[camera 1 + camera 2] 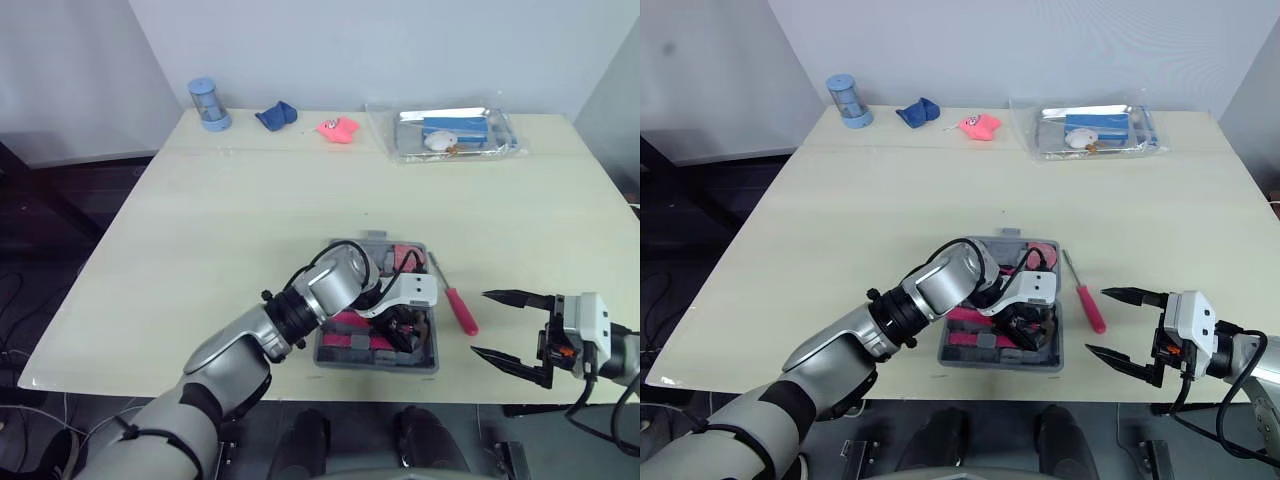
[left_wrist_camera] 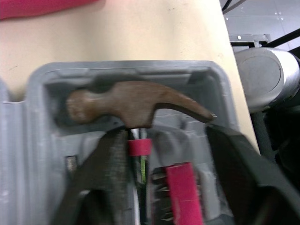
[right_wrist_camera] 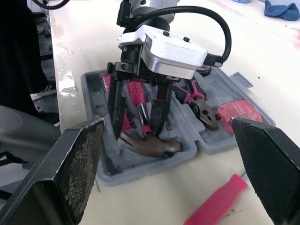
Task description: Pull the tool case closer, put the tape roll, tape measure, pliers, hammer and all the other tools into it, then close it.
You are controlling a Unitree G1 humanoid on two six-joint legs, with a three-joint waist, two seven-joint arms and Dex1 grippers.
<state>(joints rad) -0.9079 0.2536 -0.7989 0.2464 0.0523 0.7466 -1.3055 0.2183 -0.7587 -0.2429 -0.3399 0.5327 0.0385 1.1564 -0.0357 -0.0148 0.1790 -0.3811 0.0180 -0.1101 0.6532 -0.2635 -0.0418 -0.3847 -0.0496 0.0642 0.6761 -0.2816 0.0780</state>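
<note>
The grey tool case lies open near the table's front edge. A hammer with a dark brown head rests in a slot at the case's near end. My left gripper reaches down into the case, open, its fingers standing either side of the hammer's neck without squeezing it. Pliers with red handles and a flat red item also lie in the case. A red-handled screwdriver lies on the table just right of the case. My right gripper hovers open beyond the screwdriver, holding nothing.
Along the table's far edge stand a blue cylinder, a blue cloth, a pink toy and a clear plastic bag with items inside. The case sits close to the front edge of the table.
</note>
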